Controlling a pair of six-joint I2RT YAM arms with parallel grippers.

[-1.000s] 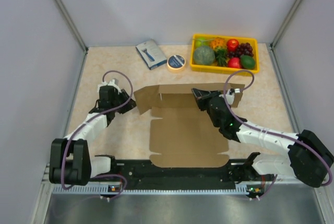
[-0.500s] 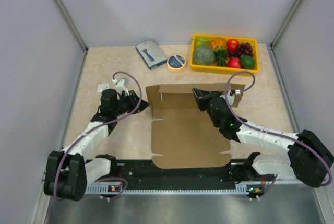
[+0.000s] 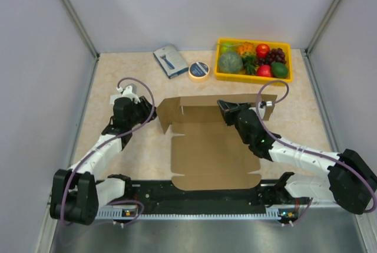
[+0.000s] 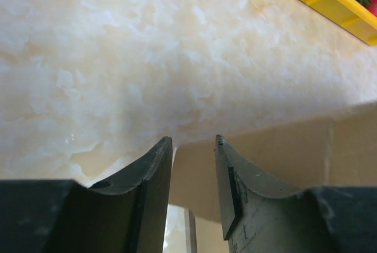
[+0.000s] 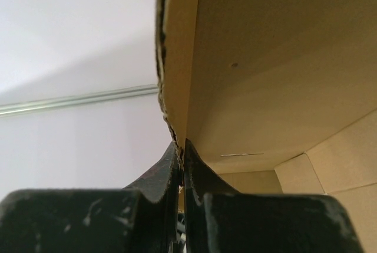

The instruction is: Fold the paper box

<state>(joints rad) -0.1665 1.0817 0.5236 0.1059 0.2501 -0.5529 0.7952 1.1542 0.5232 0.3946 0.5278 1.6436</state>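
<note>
Paper box (image 3: 206,147): a die-cut brown sheet is laid at the middle of the surface (image 3: 118,76), base panel flat toward the near edge, rear panel stood upright.

Right hand (image 5: 181,147): pressed together on the rear panel's top edge.

Left hand (image 4: 191,144): spread, just beside the rear-left flap, with nothing pinched.

Handling (judged): light, stiff within each panel, hinging readily at the creases. The thin edges may be crushed by a hard pinch. Hold is best taken on a flap's free edge, away from the slits.

Markings: 0 print or labels can be read on the cardboard.
</note>
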